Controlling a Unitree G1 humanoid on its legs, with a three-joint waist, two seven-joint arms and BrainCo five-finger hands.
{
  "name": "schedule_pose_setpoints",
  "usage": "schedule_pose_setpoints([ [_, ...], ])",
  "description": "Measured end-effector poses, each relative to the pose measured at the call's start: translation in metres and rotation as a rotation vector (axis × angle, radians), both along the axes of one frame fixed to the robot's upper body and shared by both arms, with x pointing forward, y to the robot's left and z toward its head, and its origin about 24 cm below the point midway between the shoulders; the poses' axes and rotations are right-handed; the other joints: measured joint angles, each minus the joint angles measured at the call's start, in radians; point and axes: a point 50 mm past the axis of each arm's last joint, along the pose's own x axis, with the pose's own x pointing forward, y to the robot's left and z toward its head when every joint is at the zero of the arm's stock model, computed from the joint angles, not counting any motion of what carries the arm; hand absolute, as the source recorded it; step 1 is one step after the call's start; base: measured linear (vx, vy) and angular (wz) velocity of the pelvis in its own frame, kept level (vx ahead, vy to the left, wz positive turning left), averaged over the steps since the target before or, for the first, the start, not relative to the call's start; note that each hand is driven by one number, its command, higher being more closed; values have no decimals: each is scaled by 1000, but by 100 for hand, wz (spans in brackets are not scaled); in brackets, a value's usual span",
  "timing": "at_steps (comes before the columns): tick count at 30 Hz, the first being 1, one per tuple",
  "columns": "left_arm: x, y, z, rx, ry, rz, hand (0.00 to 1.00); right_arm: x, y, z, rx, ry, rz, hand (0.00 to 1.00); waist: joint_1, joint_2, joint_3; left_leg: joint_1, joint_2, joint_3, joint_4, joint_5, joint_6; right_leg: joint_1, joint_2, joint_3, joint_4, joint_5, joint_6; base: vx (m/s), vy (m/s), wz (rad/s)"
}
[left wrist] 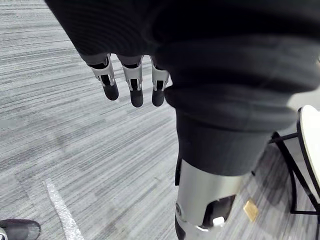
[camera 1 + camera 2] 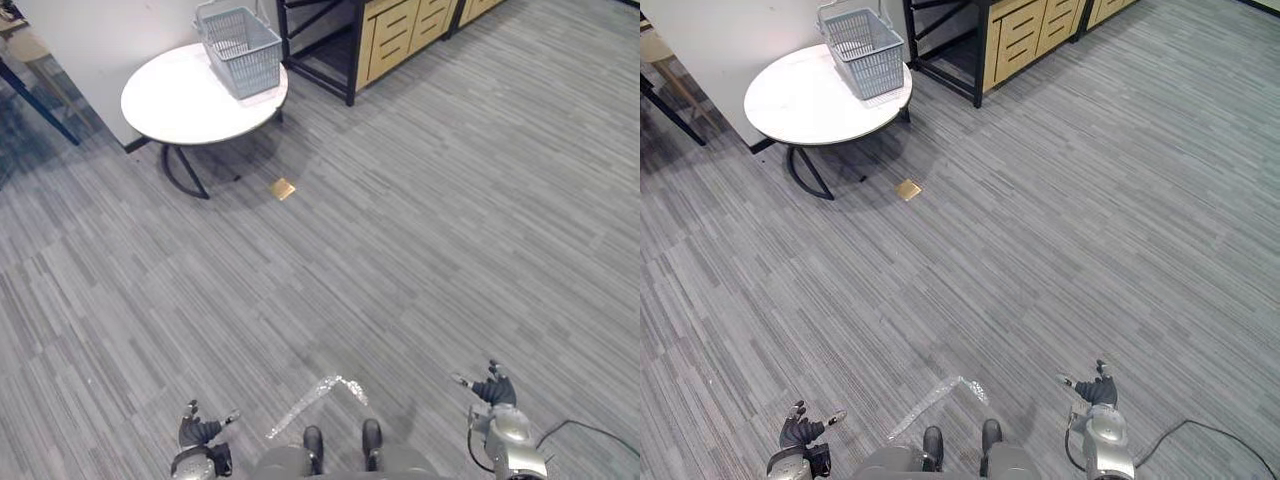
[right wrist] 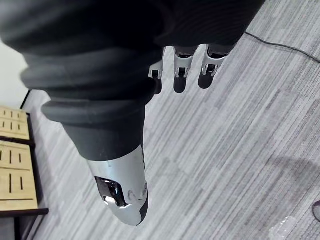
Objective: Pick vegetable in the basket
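Contents of the grey plastic lattice basket (image 2: pixel 243 50) cannot be made out from this range; whether a vegetable lies inside cannot be told. The basket stands on the round white table (image 2: pixel 175 100), at the table's rear edge. A small flat tan piece (image 2: pixel 284 188) lies on the grey striped carpet floor (image 2: pixel 420 240) just in front of the table; its nature is unclear.

The left hand (image 2: pixel 198 432) and the right hand (image 2: pixel 492 390) hang well apart from the table, fingers (image 1: pixel 132 85) relaxed and straight, holding nothing.

Handling, as a judgement: a vegetable is probably light, firm and smooth-skinned. Grasp it round its thickest part, thumb opposing the fingers, with moderate pressure. The basket is probably light and liable to slide on the table; avoid pushing it.
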Motion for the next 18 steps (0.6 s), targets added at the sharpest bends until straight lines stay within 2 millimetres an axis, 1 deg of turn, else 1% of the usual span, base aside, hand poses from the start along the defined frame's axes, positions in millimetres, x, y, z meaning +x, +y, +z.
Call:
schedule_pose_setpoints([
  [1, 4, 1, 1, 7, -6, -15, 0, -4, 4, -2, 9, 6, 12, 0, -2, -4, 8, 39, -1, -25, 11, -30, 9, -62, 8, -13, 127, -30, -9, 391, 72, 37],
  [2, 6, 0, 2, 9, -7, -24, 0, -7, 4, -3, 9, 13, 10, 0, -2, -1, 10, 56, 0, -37, 11, -38, 4, -78, 7, -30, 127, -46, -14, 472, 37, 52],
  [3, 8, 1, 3, 14, -13, -32, 0, -9, 3, -4, 9, 19, 9, 0, -2, 1, 13, 83, 3, -65, 8, -48, -6, -108, 6, -59, 90, -56, -20, 317, 20, 46],
  [4, 11, 2, 4, 17, -18, -35, 0, -9, 3, -4, 8, 19, 9, 0, -6, 0, 14, 96, 7, -77, 3, -56, -5, -124, 9, -70, 56, -55, -20, 464, -23, 69],
  [5, 18, 1, 6, 20, -34, -50, 0, -9, 2, -3, 4, 18, 9, 0, -13, 2, 19, 125, 19, -109, -16, -64, -10, -167, 22, -80, -31, -45, -20, 528, -52, 84],
  [6, 27, -1, 8, 20, -53, -62, 0, -6, 0, 0, -4, 6, 13, 0, -25, 15, 27, 156, 37, -152, -50, -62, -16, -207, 38, -82, -161, 11, -14, 778, -101, 112],
  [7, 35, -3, 11, 17, -71, -68, 0, -3, -4, 4, -18, -10, 17, 0, -48, 25, 40, 208, 57, -196, -98, -54, -30, -224, 58, -81, -330, 107, -15, 625, -99, 104],
  [8, 38, -3, 12, 18, -80, -71, 0, -2, -5, 5, -24, -16, 19, 0, -57, 18, 49, 237, 61, -211, -115, -48, -41, -225, 57, -77, -404, 153, -23, 685, -144, 89],
  [9, 41, -3, 13, 20, -85, -73, 0, -2, -6, 7, -30, -19, 19, 0, -60, 18, 56, 273, 60, -232, -123, -50, -56, -232, 56, -69, -484, 225, -22, 728, -190, 75],
  [10, 38, -2, 11, 24, -71, -77, 0, -8, -7, 5, -31, -6, 15, 0, -64, -3, 45, 314, 54, -264, -116, -61, -86, -239, 51, -48, -541, 310, -41, 744, -220, 74],
  [11, 39, -3, 10, 18, -67, -79, 0, -10, -9, 4, -36, 4, 14, 0, -67, 4, 47, 338, 62, -285, -108, -65, -94, -238, 49, -34, -506, 427, -69, 749, -250, 62],
  [12, 46, -13, 9, -3, -75, -101, 0, -6, -13, 7, -49, -6, 16, 0, -62, 61, 55, 337, 113, -298, -62, -44, -131, -266, 77, -86, -375, 397, -123, 736, -256, 63],
  [13, 55, -16, 13, -2, -102, -117, 0, -1, -5, 11, -31, -39, 21, 0, -71, 67, 55, 296, 124, -296, 57, 55, -202, -270, 70, -128, -261, 283, -158, 722, -265, 50],
  [14, 56, -16, 14, -2, -105, -117, 0, 0, -4, 12, -27, -48, 22, 0, -72, 67, 56, 287, 125, -295, 87, 80, -205, -261, 70, -136, -250, 264, -163, 724, -291, 66],
  [15, 56, -18, 13, -12, -107, -113, 0, 3, 3, 17, -18, -87, 33, 0, -81, 67, 57, 226, 133, -267, 268, 238, -221, -188, 74, -164, -239, 188, -170, 589, -254, 42],
  [16, 55, -20, 12, -19, -105, -111, 0, 4, 7, 19, -17, -100, 43, 0, -81, 66, 57, 190, 143, -247, 362, 354, -242, -144, 80, -169, -246, 163, -176, 718, -311, 54],
  [17, 55, -23, 13, -33, -114, -120, 0, 6, 12, 23, -10, -123, 55, 0, -75, 70, 60, 84, 195, -200, 603, 360, -227, -44, 101, -182, -287, 130, -188, 755, -345, 37],
  [18, 57, -24, 15, -35, -127, -123, 0, 8, 17, 24, 8, -143, 46, 0, -57, 63, 62, -31, 247, -133, 787, 301, -163, 43, 126, -189, -331, 117, -207, 610, -281, 31],
])
